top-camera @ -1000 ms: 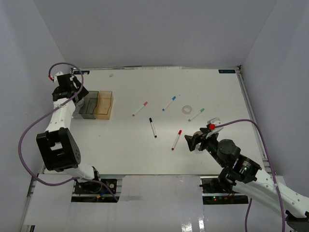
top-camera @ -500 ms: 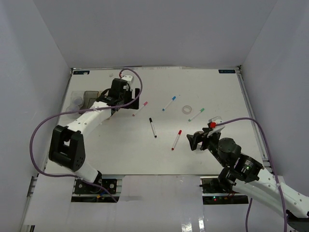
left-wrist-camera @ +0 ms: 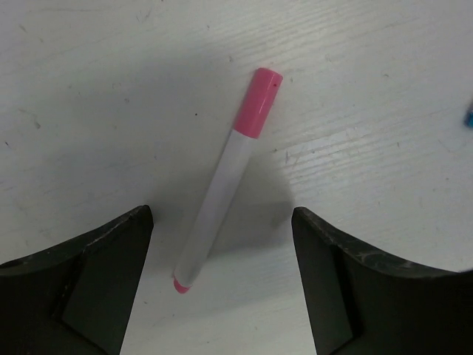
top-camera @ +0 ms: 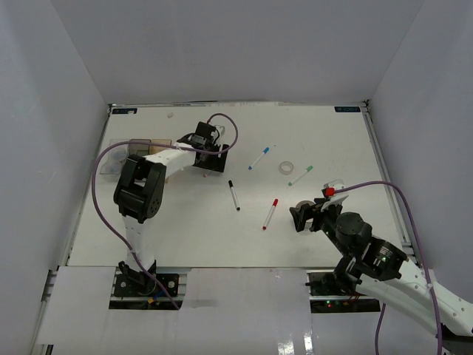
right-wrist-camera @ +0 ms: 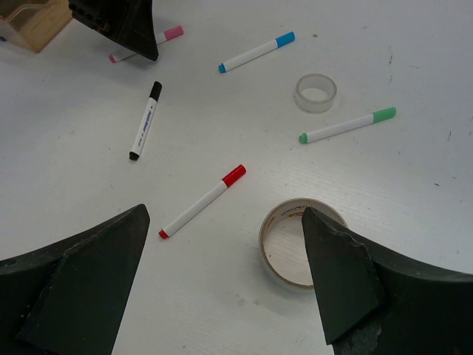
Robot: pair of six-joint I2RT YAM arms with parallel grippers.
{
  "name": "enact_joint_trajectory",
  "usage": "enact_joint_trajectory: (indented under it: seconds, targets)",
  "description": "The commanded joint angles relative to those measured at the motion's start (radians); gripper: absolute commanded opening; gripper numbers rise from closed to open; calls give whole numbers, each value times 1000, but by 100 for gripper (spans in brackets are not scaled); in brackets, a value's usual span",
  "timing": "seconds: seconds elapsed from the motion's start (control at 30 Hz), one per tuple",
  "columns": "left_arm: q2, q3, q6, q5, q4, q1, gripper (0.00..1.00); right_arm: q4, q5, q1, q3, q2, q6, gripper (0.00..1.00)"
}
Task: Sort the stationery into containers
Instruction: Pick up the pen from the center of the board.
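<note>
Since the frame half a second earlier, the left arm has swung further away from the row of bins (top-camera: 134, 148), and the right arm has shifted only slightly.

Top external view:
- The left gripper (top-camera: 210, 160) sits over the spot where the pink marker lies. The marker itself is hidden under it.
- The blue marker (top-camera: 259, 157) lies beyond it to its right. The black marker (top-camera: 233, 195) lies on the near side, well apart.
- The right gripper (top-camera: 299, 217) hangs well above the table (top-camera: 185, 237), with the red marker (top-camera: 270, 214) just beside it on its left.
- One tape roll (top-camera: 303, 203) lies directly ahead of it. A second tape roll (top-camera: 286, 167) and the green marker (top-camera: 301, 175) lie further ahead.

Left wrist view:
- The jaws are spread wide, released, with nothing gripped.
- The pink marker (left-wrist-camera: 229, 174) lies flat on the table between the two fingers (left-wrist-camera: 103, 266), touching neither.
- Its cap points ahead and slightly right, and its tail is further back than the fingertips.

Right wrist view:
- The jaws are likewise spread and hold nothing.
- The red marker lies between the fingers, nearer the left one, at a slant.
- The nearer tape roll lies flat on the table below the right finger, not touching it.
- The amber bin (right-wrist-camera: 26, 26) appears far ahead on the left, beside the left gripper.
</note>
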Motion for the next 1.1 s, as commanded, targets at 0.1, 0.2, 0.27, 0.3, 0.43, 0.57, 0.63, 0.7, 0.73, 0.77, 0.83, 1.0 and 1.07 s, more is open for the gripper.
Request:
enact_joint_trajectory:
  seconds: [0.1, 0.2, 0.27, 0.3, 0.43, 0.57, 0.63, 0.7, 0.73, 0.77, 0.83, 1.0, 1.07]
  targets:
    - [57, 57, 21, 1, 10, 2, 81, 8, 33, 4, 15, -7, 24, 90]
    - [78, 52, 24, 3, 10, 2, 74, 10, 33, 4, 12, -12, 30, 90]
    - [90, 40, 24, -41, 7, 1, 68, 8, 33, 4, 12, -17, 30, 90]
    - [95, 36, 27, -52, 7, -5, 66, 8, 33, 4, 11, -20, 30, 90]
    - [110, 13, 46, -138, 7, -41, 55, 8, 39, 4, 5, -35, 34, 90]
    - [117, -1, 44, -160, 5, -67, 38, 8, 37, 4, 1, -49, 37, 90]
    - [112, -9, 29, -157, 5, -68, 29, 8, 33, 4, 0, -53, 41, 90]
    - [106, -15, 24, -151, 4, -68, 16, 8, 31, 6, 0, -64, 41, 90]
    - [95, -18, 20, -149, 1, -68, 13, 8, 33, 6, -3, -69, 42, 90]
    - [89, -20, 20, -152, -9, -68, 9, 8, 33, 4, -5, -75, 44, 90]
    - [57, -24, 15, -163, -16, -68, 3, 8, 31, 4, -6, -81, 45, 90]
    - [-61, -34, 15, -247, -49, -53, 0, 8, 20, 6, -8, -92, 47, 90]
    - [-121, -35, -2, -272, -81, -17, 0, 8, 14, 6, -6, -93, 47, 90]
